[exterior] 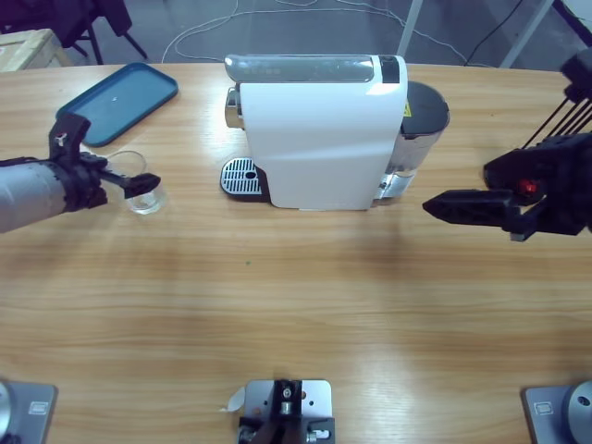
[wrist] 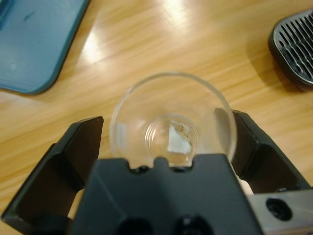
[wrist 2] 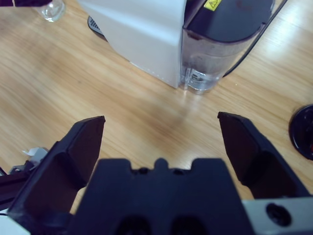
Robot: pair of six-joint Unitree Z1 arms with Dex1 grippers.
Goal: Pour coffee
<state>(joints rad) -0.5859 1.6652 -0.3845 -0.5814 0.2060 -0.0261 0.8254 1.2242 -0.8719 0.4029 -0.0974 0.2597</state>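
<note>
One glass upright, mouth up, between the left gripper jaws.
Jaws spread, flanking it, grip uncertain; right gripper spread, holding nothing; one coffee machine; one tray.

We see a long table of light, smooth, varnished wood that throws back soft glare. The small clear glass cup is glossy and see-through. The white coffee machine looks like smooth plastic with a shiny silver top, a smoky translucent water tank and a perforated metal drip grille. The blue tray looks matt plastic.
</note>
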